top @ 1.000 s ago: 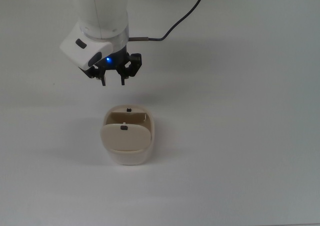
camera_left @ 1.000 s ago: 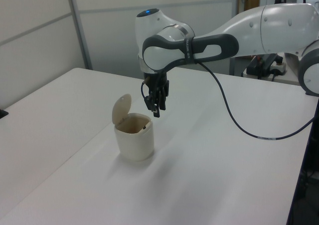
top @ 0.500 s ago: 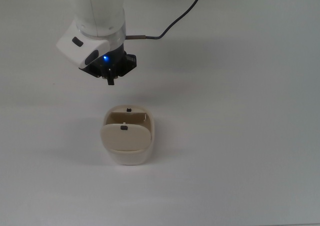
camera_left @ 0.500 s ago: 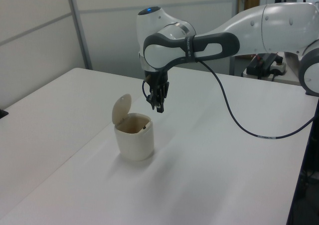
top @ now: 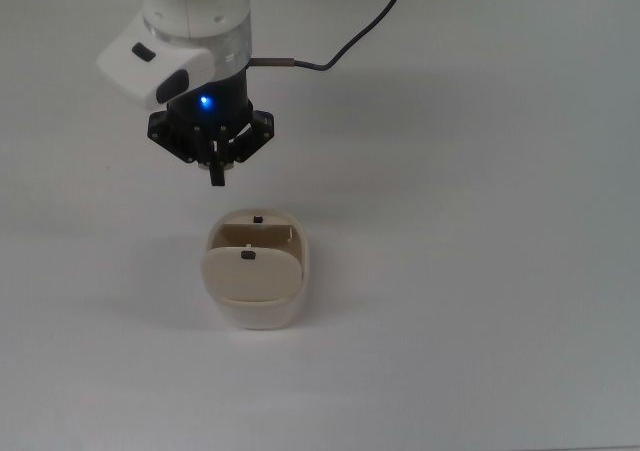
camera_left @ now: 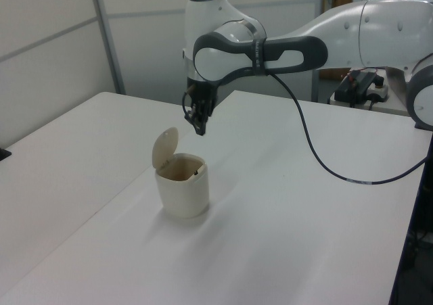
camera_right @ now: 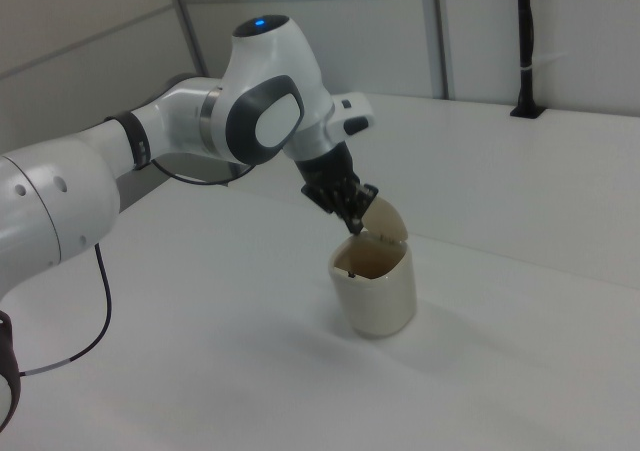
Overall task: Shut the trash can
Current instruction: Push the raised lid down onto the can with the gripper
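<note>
One gripper (top: 215, 174) hangs over the table (top: 480, 271), jaws clenched, grasping nothing. Trash can (top: 258, 281) sits just below the jaws, lid (camera_left: 164, 147) up.

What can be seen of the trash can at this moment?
The trash can is a small cream-white bin, plastic by its look, with rounded corners. It stands upright on the white table. Its flat beige lid is raised and stands nearly upright on one edge, leaving the mouth open. A tiny black knob sits on the lid. The gripper hangs above it, apart; nothing but the table touches the bin.
</note>
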`<state>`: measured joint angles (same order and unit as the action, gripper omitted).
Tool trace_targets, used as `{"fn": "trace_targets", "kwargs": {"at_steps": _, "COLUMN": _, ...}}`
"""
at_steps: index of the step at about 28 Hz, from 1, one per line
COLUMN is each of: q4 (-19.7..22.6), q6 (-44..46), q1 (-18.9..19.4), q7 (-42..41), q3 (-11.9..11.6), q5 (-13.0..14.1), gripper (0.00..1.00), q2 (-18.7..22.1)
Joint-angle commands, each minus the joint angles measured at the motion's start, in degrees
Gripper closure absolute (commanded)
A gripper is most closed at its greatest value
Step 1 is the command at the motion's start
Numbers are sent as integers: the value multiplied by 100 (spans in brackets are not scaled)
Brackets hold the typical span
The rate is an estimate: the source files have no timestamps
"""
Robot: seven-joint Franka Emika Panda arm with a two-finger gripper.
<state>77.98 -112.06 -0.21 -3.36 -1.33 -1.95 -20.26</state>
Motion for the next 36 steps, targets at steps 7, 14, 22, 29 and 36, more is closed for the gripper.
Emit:
{"fn": "trace_targets", "kwargs": {"at_steps": 7, "q4": 42, "q6": -2073, "q1": 65, "q7": 213, "q3": 27, "q5": 793, "gripper": 100, "q2": -180}}
{"fn": "trace_targets", "kwargs": {"at_steps": 14, "q4": 42, "q6": -2531, "q1": 100, "q7": 327, "q3": 36, "q5": 793, "gripper": 100, "q2": -470}}
{"fn": "trace_targets", "kwargs": {"at_steps": 22, "q4": 103, "q6": -2690, "q1": 118, "q7": 319, "q3": 36, "q5": 740, "gripper": 100, "q2": -672}}
{"fn": "trace_targets", "kwargs": {"at_steps": 29, "q4": 156, "q6": -2252, "q1": 117, "q7": 327, "q3": 19, "q5": 749, "gripper": 100, "q2": -567}}
{"fn": "trace_targets", "kwargs": {"at_steps": 36, "q4": 191, "q6": -1363, "q1": 109, "q7": 284, "q3": -34, "q5": 643, "gripper": 100, "q2": -549}}
